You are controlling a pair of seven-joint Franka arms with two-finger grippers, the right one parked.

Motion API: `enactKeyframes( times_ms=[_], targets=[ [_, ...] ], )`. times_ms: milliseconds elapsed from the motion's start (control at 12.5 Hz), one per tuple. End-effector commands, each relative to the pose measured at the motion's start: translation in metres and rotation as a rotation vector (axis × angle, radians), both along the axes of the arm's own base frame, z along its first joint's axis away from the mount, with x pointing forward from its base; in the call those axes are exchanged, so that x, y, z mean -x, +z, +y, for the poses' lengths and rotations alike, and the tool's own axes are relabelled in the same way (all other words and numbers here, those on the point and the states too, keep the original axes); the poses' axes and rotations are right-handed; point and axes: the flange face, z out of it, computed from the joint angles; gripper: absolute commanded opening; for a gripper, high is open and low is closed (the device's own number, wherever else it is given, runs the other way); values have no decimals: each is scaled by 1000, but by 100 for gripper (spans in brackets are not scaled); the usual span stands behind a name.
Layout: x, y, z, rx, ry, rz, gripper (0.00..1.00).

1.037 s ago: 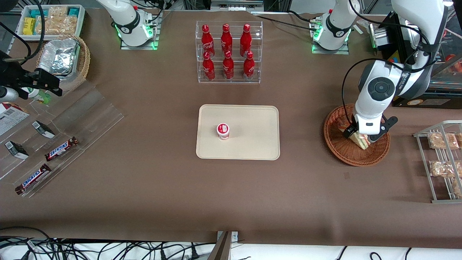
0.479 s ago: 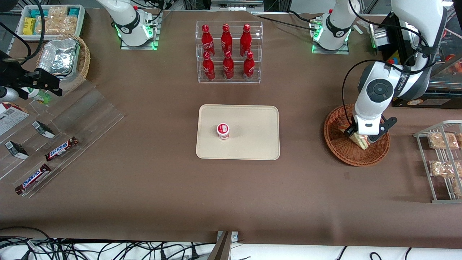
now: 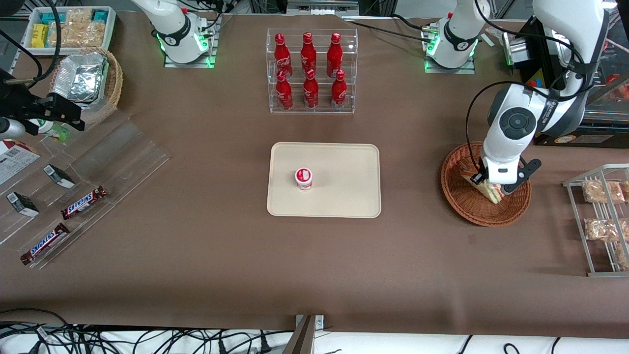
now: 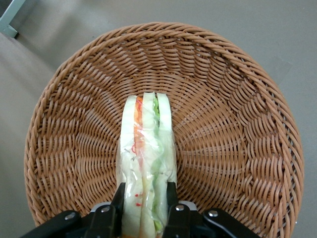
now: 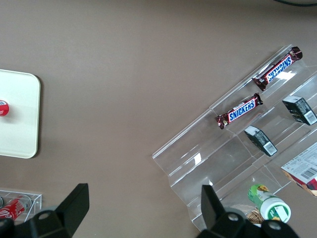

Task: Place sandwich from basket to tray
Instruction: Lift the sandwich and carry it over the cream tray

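Observation:
The wrapped wedge sandwich (image 4: 147, 163) shows white bread with green and orange filling, standing on edge in the reddish-brown woven basket (image 4: 237, 129). My left gripper (image 4: 144, 203) is shut on the sandwich, one black finger (image 4: 118, 203) pressed to each bread face. In the front view the gripper (image 3: 491, 189) hangs over the basket (image 3: 462, 199) with the sandwich (image 3: 492, 191) in it, toward the working arm's end of the table. The cream tray (image 3: 344, 182) lies at mid-table.
A small red-and-white cup (image 3: 303, 178) stands on the tray. A clear rack of red bottles (image 3: 310, 71) is farther from the camera than the tray. A wire rack of snack bags (image 3: 602, 216) sits beside the basket. Clear shelves with Snickers bars (image 3: 83, 202) lie toward the parked arm's end.
The gripper with the sandwich has risen slightly within the basket; little else differs.

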Motion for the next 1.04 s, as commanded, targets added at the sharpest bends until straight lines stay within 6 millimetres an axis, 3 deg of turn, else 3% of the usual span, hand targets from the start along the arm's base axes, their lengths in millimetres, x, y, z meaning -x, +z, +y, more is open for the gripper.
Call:
enactKeyframes(
  times_ms=[0, 399, 479, 798, 957],
  targets=[
    [-9, 11, 2, -23, -6, -24, 35],
    [-25, 41, -3, -58, -25, 33, 35],
    [-29, 51, -16, -47, -38, 48, 35],
    [-58, 141, -71, 127, -92, 121, 34],
    [-61, 172, -108, 235, -147, 110, 34]
  ],
)
